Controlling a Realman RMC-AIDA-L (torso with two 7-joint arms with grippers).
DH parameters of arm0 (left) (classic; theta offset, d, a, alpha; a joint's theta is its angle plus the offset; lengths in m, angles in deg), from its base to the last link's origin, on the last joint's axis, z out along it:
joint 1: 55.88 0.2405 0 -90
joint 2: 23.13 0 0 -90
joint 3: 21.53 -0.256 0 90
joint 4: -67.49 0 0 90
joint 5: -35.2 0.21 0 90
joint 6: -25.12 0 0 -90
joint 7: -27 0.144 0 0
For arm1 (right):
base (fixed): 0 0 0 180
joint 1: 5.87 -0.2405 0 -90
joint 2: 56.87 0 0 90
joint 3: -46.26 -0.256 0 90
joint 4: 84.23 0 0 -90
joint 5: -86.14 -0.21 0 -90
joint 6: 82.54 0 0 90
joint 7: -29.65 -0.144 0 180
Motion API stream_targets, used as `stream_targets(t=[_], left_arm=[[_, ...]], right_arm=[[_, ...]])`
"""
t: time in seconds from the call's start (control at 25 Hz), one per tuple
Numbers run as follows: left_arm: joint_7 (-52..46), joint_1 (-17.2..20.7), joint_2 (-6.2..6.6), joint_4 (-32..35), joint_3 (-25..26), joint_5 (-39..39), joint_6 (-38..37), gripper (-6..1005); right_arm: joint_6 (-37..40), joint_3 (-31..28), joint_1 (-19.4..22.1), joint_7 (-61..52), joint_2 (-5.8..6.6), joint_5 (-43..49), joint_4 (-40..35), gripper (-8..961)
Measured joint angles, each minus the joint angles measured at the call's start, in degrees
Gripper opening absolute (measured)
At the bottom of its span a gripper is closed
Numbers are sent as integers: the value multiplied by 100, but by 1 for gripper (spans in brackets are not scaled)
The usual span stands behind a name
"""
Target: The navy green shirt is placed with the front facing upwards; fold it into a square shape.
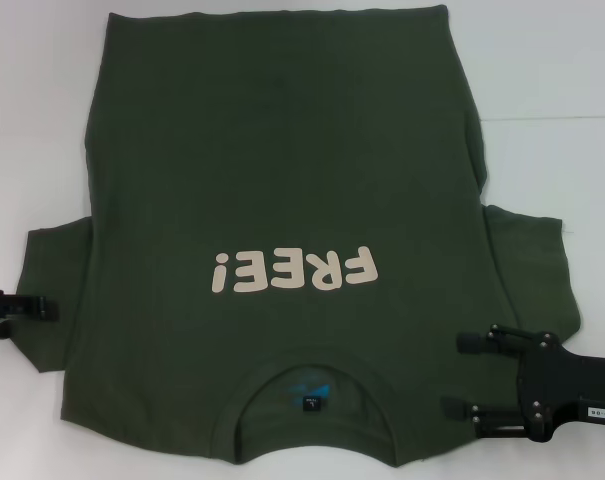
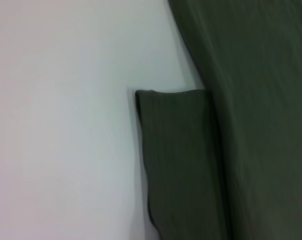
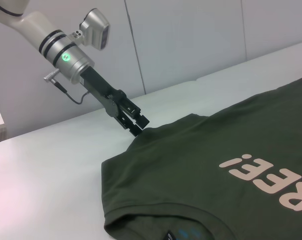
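Note:
The navy green shirt [image 1: 282,170] lies flat and face up on the white table, collar [image 1: 312,372] nearest me, so the cream "FREE!" print [image 1: 292,270] reads upside down. A dark-blue neck label [image 1: 310,403] shows inside the collar. My left gripper [image 1: 27,305] is at the outer edge of the left sleeve [image 1: 52,290]; it also shows in the right wrist view [image 3: 139,126], touching that sleeve's edge. The left wrist view shows the sleeve [image 2: 175,160] beside the shirt body [image 2: 260,100]. My right gripper [image 1: 460,375] is open over the right shoulder, beside the right sleeve [image 1: 532,270].
The white table [image 1: 552,110] extends around the shirt on all sides. A pale wall [image 3: 190,45] stands behind the table's far side in the right wrist view.

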Motion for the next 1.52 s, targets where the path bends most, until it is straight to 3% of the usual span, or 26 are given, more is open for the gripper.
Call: stream_targets(t=[1.52], left_arm=[[53,-57,7,-42,-44,72,280,873]], right_arm=[[-44,0,-44,-18,18,0,70,912]])
